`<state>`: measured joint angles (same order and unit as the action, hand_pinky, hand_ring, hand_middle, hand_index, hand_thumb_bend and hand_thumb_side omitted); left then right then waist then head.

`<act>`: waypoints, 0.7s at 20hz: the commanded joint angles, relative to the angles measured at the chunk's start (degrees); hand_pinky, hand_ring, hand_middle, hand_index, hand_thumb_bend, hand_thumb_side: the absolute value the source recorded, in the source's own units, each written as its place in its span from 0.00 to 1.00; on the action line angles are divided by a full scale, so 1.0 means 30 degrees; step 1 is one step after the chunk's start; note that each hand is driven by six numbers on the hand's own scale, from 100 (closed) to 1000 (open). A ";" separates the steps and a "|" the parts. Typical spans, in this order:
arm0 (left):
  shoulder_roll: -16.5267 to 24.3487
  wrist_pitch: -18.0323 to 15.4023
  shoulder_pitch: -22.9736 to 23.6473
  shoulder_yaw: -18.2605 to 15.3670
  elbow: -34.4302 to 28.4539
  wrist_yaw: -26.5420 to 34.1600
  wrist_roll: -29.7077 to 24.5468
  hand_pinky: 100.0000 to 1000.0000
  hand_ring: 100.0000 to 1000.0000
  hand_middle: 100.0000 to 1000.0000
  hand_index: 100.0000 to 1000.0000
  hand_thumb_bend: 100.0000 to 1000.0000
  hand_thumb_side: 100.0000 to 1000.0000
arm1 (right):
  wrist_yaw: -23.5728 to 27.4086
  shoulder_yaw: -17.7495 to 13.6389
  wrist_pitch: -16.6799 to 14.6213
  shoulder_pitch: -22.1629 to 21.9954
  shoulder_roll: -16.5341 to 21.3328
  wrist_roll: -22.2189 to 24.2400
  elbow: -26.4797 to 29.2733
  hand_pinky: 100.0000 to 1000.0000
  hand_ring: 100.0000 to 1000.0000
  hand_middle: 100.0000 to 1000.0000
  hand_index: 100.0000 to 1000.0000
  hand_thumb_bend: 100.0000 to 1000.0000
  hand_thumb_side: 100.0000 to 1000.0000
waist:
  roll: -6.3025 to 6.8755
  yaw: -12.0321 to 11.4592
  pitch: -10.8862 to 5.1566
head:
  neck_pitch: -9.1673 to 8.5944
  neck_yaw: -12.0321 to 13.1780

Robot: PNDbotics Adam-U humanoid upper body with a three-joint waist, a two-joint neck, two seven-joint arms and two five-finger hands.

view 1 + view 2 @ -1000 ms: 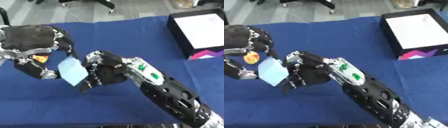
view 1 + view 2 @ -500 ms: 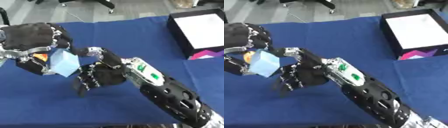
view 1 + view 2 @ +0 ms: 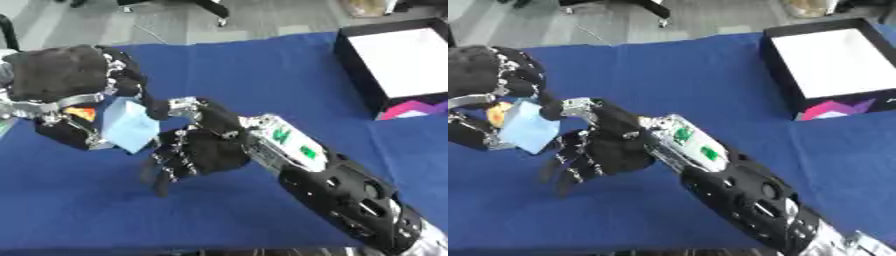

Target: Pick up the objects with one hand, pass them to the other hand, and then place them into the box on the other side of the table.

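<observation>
A light blue block (image 3: 129, 127) sits in my left hand (image 3: 61, 75) at the left side, with the fingers curled round it above the blue table (image 3: 262, 70). A small orange thing (image 3: 81, 113) shows on the table beyond that hand. My right hand (image 3: 210, 150) reaches across from the lower right and lies just right of the block. Its fingers (image 3: 164, 170) are spread and point down-left, holding nothing, and its thumb is near the block's upper corner. The black box (image 3: 350, 55) with a white inside stands at the far right.
The box has a pink and purple patch (image 3: 407, 109) on its near side. My right forearm (image 3: 341, 190) crosses the lower right of the table. Bare floor and a chair base lie beyond the far edge.
The block was between both hands and against the right fingers; it has gone up and left into the left hand. The right fingers have let go and spread downward.
</observation>
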<state>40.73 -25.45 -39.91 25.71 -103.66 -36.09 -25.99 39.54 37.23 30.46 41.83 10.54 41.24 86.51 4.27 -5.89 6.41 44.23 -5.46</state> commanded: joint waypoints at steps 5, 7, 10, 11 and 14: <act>0.0116 -0.0087 -0.0586 0.0039 -0.0311 0.0296 -0.0603 0.77 0.56 0.44 0.63 0.29 0.01 | -0.1028 0.0232 0.2914 0.0340 -0.0145 0.3574 0.0174 1.00 0.57 0.65 1.00 0.16 1.00 | -0.0007 -0.0086 -0.0398 | -0.0145 -0.0142; 0.0057 -0.0149 -0.0666 0.0118 -0.0282 0.0329 -0.0750 0.77 0.56 0.44 0.63 0.29 0.01 | -0.1192 0.0284 0.2785 0.0332 -0.0156 0.3574 0.0145 1.00 0.57 0.66 1.00 0.16 1.00 | -0.0017 -0.0092 -0.0392 | -0.0143 -0.0158; 0.0010 -0.0247 -0.0749 0.0212 -0.0280 0.0433 -0.0973 0.77 0.56 0.44 0.63 0.29 0.02 | -0.1364 0.0324 0.2656 0.0307 -0.0171 0.3574 0.0061 1.00 0.57 0.66 1.00 0.16 1.00 | -0.0017 -0.0093 -0.0384 | -0.0121 -0.0169; 0.0006 -0.0274 -0.0766 0.0228 -0.0295 0.0478 -0.1033 0.77 0.56 0.44 0.63 0.29 0.01 | -0.1385 0.0330 0.2635 0.0296 -0.0180 0.3574 0.0030 1.00 0.57 0.67 1.00 0.17 1.00 | -0.0015 -0.0094 -0.0383 | -0.0116 -0.0178; 0.0021 -0.0344 -0.0769 0.0259 -0.0343 0.0577 -0.1189 0.77 0.56 0.44 0.63 0.29 0.01 | -0.1321 0.0309 0.2588 0.0261 -0.0194 0.3574 -0.0019 1.00 0.57 0.67 1.00 0.20 1.00 | -0.0006 -0.0081 -0.0391 | -0.0123 -0.0194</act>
<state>40.21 -26.40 -40.92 26.77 -103.84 -34.79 -29.29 35.63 38.40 29.10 41.83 10.44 42.61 86.13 4.20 -6.02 6.36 44.22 -5.92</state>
